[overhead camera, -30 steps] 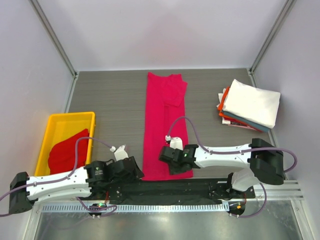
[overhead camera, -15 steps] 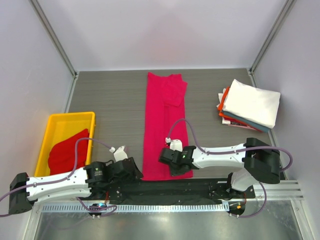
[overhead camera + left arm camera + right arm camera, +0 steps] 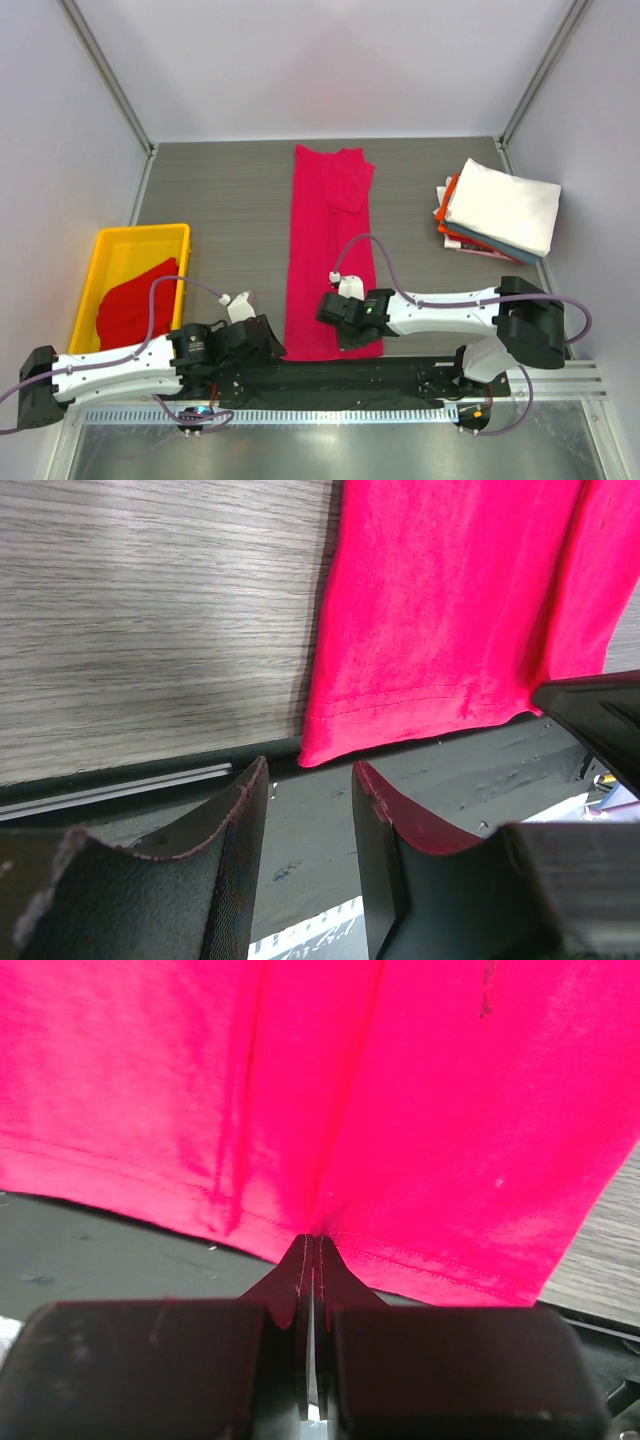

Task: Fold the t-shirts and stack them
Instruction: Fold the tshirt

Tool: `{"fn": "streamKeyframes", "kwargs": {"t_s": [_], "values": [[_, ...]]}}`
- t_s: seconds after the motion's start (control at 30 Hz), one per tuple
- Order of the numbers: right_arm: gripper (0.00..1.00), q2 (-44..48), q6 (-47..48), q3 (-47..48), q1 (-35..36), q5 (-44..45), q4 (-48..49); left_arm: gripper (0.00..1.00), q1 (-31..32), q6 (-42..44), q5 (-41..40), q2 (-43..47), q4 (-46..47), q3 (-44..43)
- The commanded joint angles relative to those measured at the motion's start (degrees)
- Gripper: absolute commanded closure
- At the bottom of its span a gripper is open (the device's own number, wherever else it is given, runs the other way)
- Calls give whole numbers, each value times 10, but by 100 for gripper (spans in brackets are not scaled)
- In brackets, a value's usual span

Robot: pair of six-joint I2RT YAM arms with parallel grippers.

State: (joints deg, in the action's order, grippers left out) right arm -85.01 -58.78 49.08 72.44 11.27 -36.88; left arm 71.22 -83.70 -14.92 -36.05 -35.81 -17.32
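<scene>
A magenta-pink t-shirt (image 3: 327, 250), folded into a long strip, lies down the middle of the table, its hem at the near edge. My right gripper (image 3: 352, 336) is shut on that hem (image 3: 312, 1232), a little right of its middle; the cloth puckers at the fingertips. My left gripper (image 3: 268, 345) is open and empty, just left of the hem's left corner (image 3: 312, 750), apart from the cloth. A darker red t-shirt (image 3: 135, 300) lies crumpled in the yellow tray (image 3: 120, 245). A stack of folded shirts (image 3: 500, 212), white on top of blue and orange, sits at the right.
The black base rail (image 3: 330, 375) runs along the near edge under the hem. The yellow tray stands at the left, close to my left arm. Side walls and metal posts close in the table.
My right gripper has shifted slightly left along the hem. The left arm has barely moved. The shirt lies as before.
</scene>
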Motion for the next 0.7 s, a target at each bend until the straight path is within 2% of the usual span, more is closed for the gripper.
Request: {"fn": "streamKeyframes", "kwargs": {"t_s": [0.0,0.33,0.67], "values": [[96,25,3,34,4,9,-31,60,-2,0,-2,-8,15,-1],[98,-8,18,70,9,-14,-15,61,-2,3,1,-28,29,-5],[98,-40,17,52,18,-45,23,62,-2,1,0,-21,24,-5]]}}
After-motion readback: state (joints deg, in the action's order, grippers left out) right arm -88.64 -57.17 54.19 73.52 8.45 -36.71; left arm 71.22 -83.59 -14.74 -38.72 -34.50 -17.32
